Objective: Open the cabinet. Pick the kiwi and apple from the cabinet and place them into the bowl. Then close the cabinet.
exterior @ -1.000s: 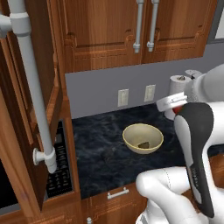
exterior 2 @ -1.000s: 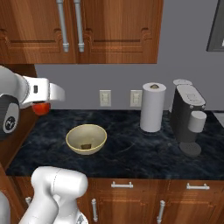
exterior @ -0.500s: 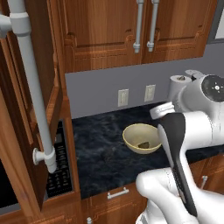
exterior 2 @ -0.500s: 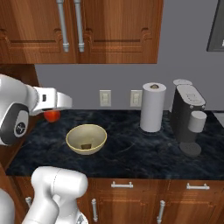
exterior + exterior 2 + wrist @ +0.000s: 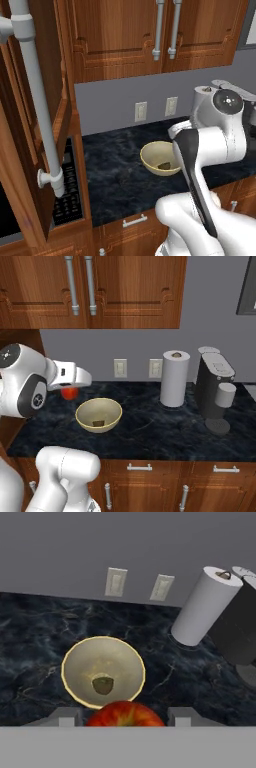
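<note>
My gripper is shut on the red apple, which shows between the two fingertips at the bottom of the hand view. In the right base view the gripper holds the apple above the counter, just left of and behind the cream bowl. The bowl lies below and ahead of the hand, with the brown-green kiwi at its bottom. From the left the bowl and kiwi show beside the arm. A cabinet door with a long silver bar handle stands open at the far left.
Two shut wall-cabinet doors with bar handles hang above the dark marble counter. A paper towel roll and a black coffee machine stand to the right of the bowl. Two wall outlets sit behind it.
The gripper has carried the apple to the right and slightly down, from well left of the bowl to just beside its rim. Bowl and kiwi have not moved.
</note>
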You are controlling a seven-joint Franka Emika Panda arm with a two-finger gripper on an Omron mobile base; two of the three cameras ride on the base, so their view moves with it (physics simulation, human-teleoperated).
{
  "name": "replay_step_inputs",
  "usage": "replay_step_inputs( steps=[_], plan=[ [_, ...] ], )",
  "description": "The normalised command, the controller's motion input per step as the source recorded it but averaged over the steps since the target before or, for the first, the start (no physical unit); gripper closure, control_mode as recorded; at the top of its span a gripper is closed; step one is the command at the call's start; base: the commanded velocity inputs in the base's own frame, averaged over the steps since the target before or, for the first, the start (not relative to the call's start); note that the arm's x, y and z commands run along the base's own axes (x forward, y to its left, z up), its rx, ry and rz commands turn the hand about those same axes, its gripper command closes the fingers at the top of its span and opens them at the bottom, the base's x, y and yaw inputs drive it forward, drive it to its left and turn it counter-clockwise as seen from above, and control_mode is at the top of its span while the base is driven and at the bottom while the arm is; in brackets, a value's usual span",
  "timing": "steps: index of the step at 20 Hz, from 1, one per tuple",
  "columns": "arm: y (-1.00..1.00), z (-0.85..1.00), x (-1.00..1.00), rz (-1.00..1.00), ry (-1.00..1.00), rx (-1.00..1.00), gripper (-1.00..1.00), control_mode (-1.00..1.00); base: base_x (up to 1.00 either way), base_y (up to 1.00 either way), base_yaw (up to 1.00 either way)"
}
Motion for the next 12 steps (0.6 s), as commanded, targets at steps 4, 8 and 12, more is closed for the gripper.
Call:
replay_step_inputs(
  steps=[4, 8, 12],
  plan=[
    [-0.09, -0.27, 0.27, -0.03, 0.11, 0.00, 1.00, -1.00, 0.00, 0.00, 0.00],
    [-0.02, -0.31, 0.28, -0.02, 0.08, 0.00, 1.00, -1.00, 0.00, 0.00, 0.00],
    [0.00, -0.34, 0.32, -0.02, 0.05, 0.00, 1.00, -1.00, 0.00, 0.00, 0.00]
  ],
)
